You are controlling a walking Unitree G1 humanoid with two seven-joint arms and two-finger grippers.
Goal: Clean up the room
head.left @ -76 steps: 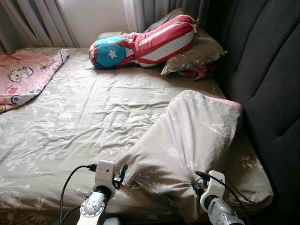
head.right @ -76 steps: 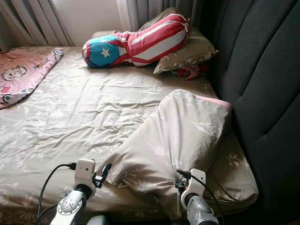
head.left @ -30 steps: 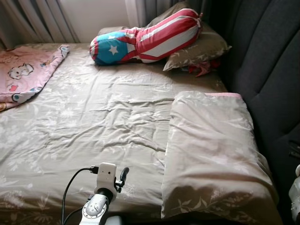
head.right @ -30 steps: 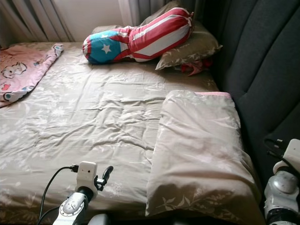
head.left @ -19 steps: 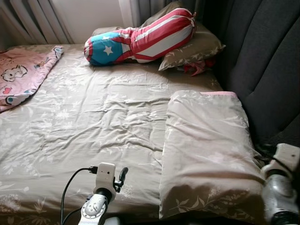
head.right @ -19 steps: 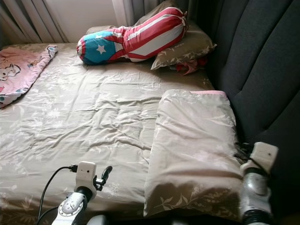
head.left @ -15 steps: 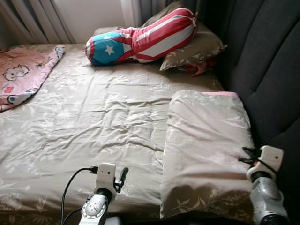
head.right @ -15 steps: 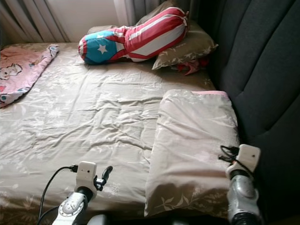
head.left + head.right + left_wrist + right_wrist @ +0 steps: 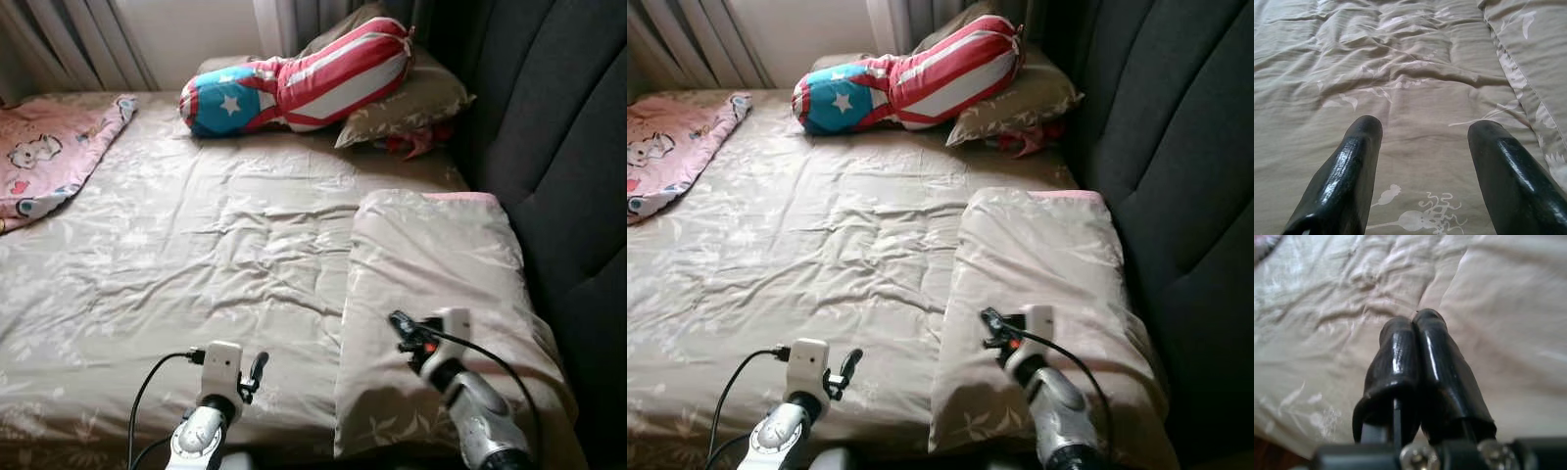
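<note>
Hovering over the near pillow [image 9: 431, 284], my right gripper [image 9: 1413, 333] has its two black fingers pressed together with nothing between them; the wrist view shows only pale fabric beyond the tips. Pressed together like this, the fingers form a blunt tool, suited in my judgement to pressing or smoothing cloth rather than pinching it.

My left gripper [image 9: 1422, 147] sits low at the near edge of the bed, fingers spread wide and empty, aimed across the wrinkled bedspread [image 9: 216, 245]. It holds nothing.

The near pillow lies flat along the dark padded headboard [image 9: 568, 147], its long side squared to it, with a pink edge showing at the far end. It overlaps the bedspread's right margin. That position reads as an ordinary made-bed placement.

Beyond it, a second pillow [image 9: 411, 98] leans at the headboard corner with a striped star bolster [image 9: 294, 83] resting across it, and a small red item [image 9: 416, 145] is tucked just beside it. A pink blanket [image 9: 49, 162] lies bunched at the far left corner.

Judgement: the bedspread creases and the pink blanket remain to be tidied.
</note>
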